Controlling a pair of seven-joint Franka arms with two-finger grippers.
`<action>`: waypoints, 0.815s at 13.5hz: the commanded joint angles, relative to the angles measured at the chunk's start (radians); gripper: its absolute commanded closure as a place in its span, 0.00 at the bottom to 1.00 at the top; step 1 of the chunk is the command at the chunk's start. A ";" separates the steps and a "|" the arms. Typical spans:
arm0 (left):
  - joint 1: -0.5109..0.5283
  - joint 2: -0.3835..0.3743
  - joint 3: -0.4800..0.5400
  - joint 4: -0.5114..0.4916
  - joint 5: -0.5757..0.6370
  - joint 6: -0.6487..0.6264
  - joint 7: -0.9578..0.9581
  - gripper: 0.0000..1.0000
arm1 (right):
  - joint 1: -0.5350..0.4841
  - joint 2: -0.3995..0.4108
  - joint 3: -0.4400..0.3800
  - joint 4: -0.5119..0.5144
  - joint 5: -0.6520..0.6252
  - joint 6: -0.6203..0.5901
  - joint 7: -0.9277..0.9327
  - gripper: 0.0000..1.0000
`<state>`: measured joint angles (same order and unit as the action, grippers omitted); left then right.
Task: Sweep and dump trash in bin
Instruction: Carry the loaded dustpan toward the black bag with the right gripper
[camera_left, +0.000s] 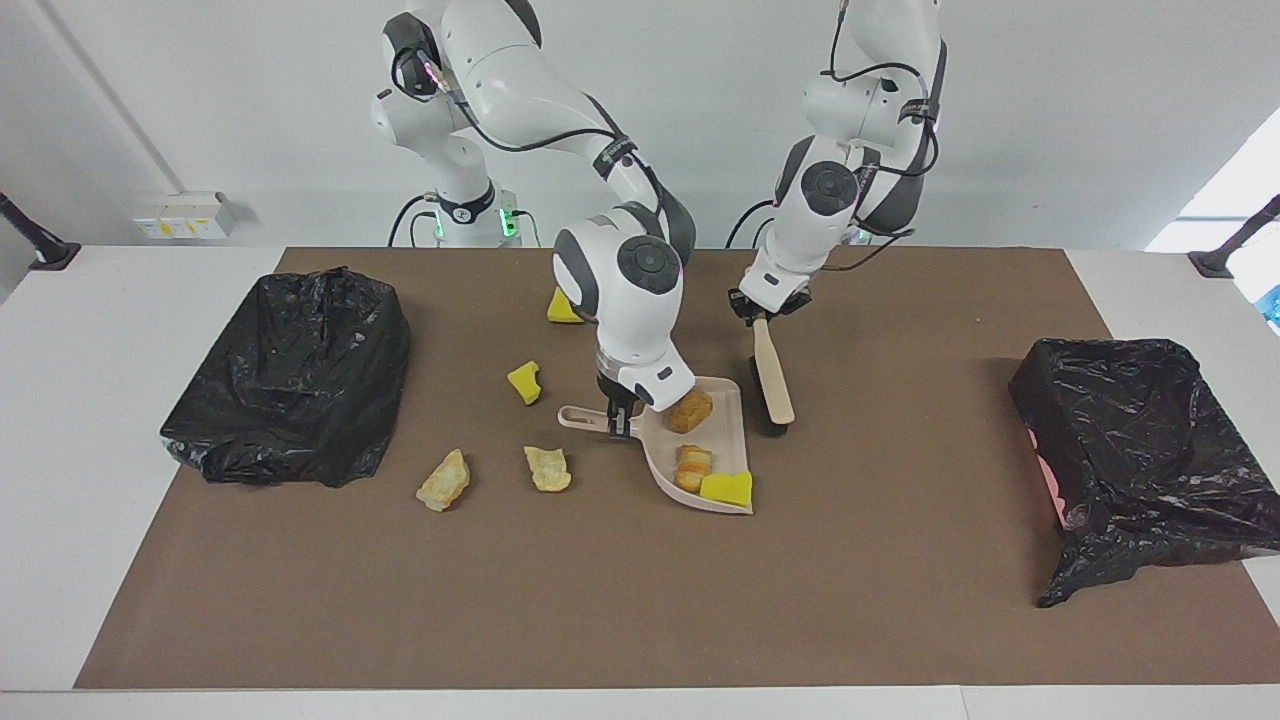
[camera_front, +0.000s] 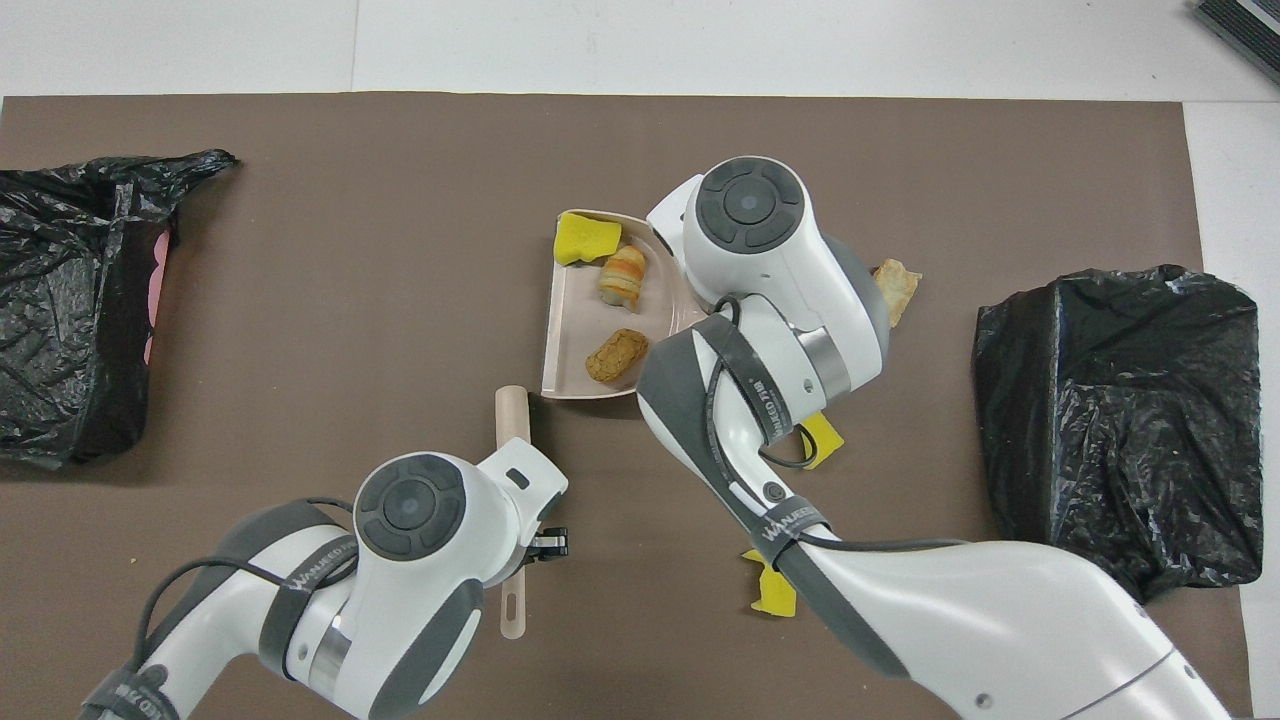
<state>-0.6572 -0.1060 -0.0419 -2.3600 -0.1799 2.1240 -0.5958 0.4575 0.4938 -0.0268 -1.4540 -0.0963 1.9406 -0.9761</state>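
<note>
My right gripper (camera_left: 620, 418) clamped on dustpan (camera_left: 722, 492) handle, pan on tabletop (camera_left: 600, 600) holding three trash scraps (camera_left: 726, 487). My left gripper (camera_left: 765, 312) clamped on brush (camera_left: 772, 380) beside pan. Four scraps loose on mat toward right arm's bin (camera_left: 290, 375).

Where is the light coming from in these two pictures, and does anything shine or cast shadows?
Facing view: bright daylight enters at the upper corner above the left arm's end; the crinkled black bin bag glints, and a soft shadow lies beside it on the brown mat. Overhead view: even light, white glints on the other black bin bag, faint shadow under the beige plastic dustpan.
</note>
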 joint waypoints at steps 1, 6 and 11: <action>-0.111 -0.099 0.010 -0.105 0.019 0.078 -0.148 1.00 | -0.074 -0.095 0.010 -0.064 0.046 -0.034 -0.090 1.00; -0.223 -0.092 0.007 -0.206 0.019 0.231 -0.306 1.00 | -0.264 -0.248 0.010 -0.158 0.046 -0.147 -0.315 1.00; -0.129 -0.057 0.011 -0.139 0.019 0.186 -0.300 0.00 | -0.469 -0.397 0.005 -0.227 0.046 -0.221 -0.490 1.00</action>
<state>-0.8378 -0.1692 -0.0336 -2.5275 -0.1777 2.3334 -0.8906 0.0479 0.1897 -0.0317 -1.6056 -0.0774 1.7458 -1.4015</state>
